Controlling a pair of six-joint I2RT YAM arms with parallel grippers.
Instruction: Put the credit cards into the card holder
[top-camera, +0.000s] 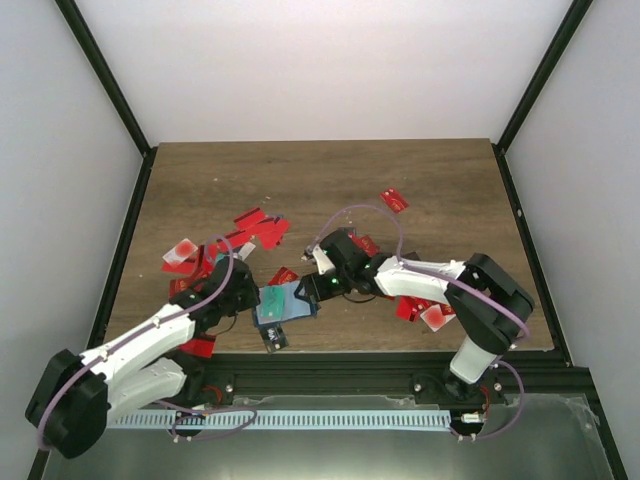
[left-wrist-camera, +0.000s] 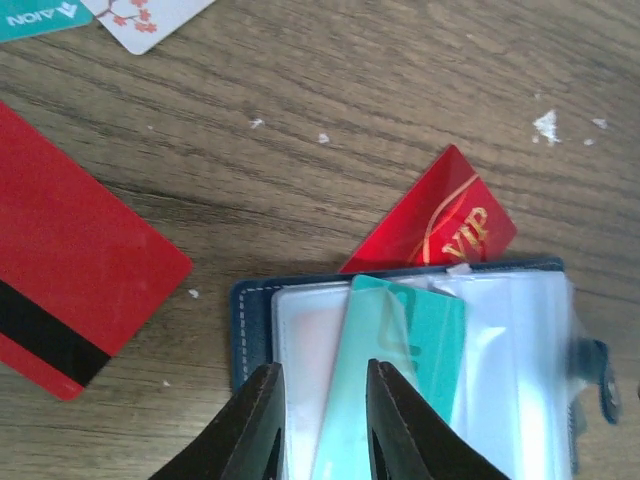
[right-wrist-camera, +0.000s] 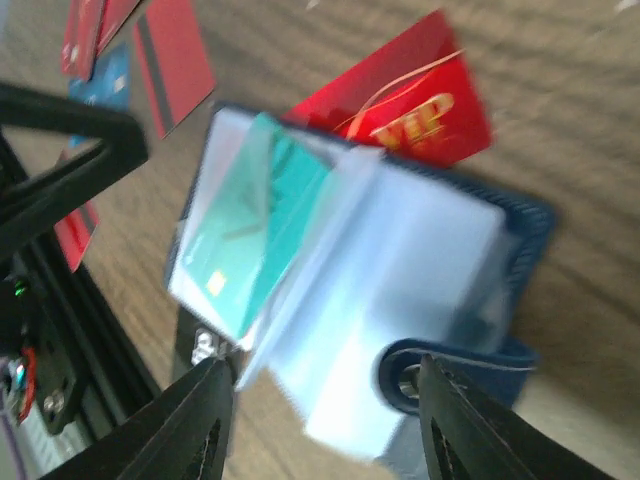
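The right wrist view is blurred, so it cannot be told whether the right hand (right-wrist-camera: 322, 368) presses on the open navy-blue folding card holder (right-wrist-camera: 520, 230). Its fingers stand wide apart, straddling the holder's clear sleeves and snap tab. The left hand (left-wrist-camera: 322, 380) comes in from the opposite side, fingers narrowly parted, with the lower end of a teal plastic credit card (left-wrist-camera: 420, 330) between them. The frame edge cuts off any contact, so a pinch cannot be confirmed. The teal card sits tilted, partly inside a sleeve. The holder lies near the front of the wooden table (top-camera: 330, 180), hiding part of a red VIP card (left-wrist-camera: 440, 225). A red black-striped card (left-wrist-camera: 70, 250) lies nearby.
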